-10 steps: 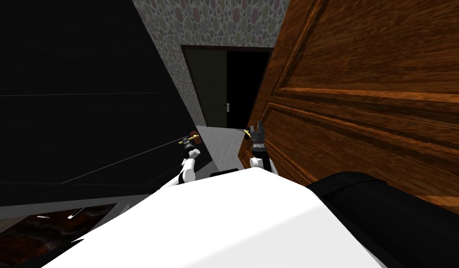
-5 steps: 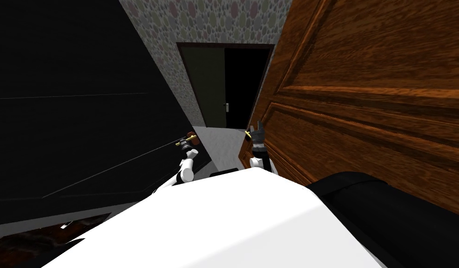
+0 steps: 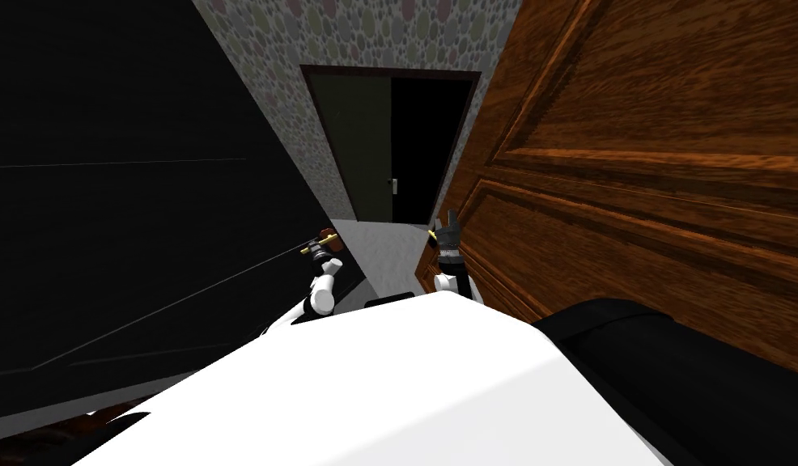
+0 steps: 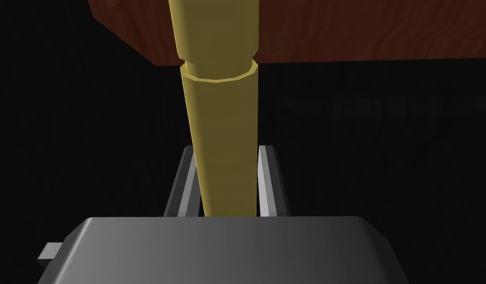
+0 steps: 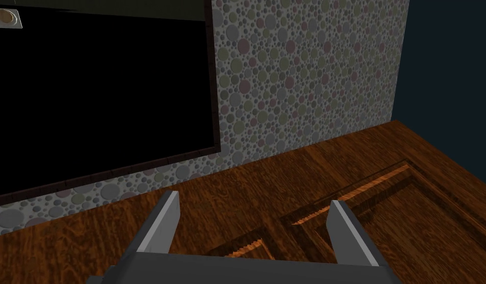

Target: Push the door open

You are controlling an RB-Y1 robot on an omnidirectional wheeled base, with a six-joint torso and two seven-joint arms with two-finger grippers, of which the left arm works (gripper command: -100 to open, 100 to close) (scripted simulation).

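Left end effector: my left end effector is pinched narrow on a yellow handle, with one finger pressing each side of it.
Past that grip: the handle runs forward from the fingers to a brown wooden edge. Around it is a black area.
Right end effector: my right end effector is spread wide and holds nothing.
Door: the brown panelled door lies just beside the right end effector, its face close along both fingers. I can't tell whether they touch it.
Ahead of both: a strip of grey floor leads to a dark-framed doorway in a pebble-patterned wall. An olive door leaf fills half of it, and the other half is black.
Head view adds: a small yellow lever sits at the door's edge, just beside the right end effector.
Wrist views add: the left one shows the grip up close, and the right one shows the fingers spread over the door's moulded panels.
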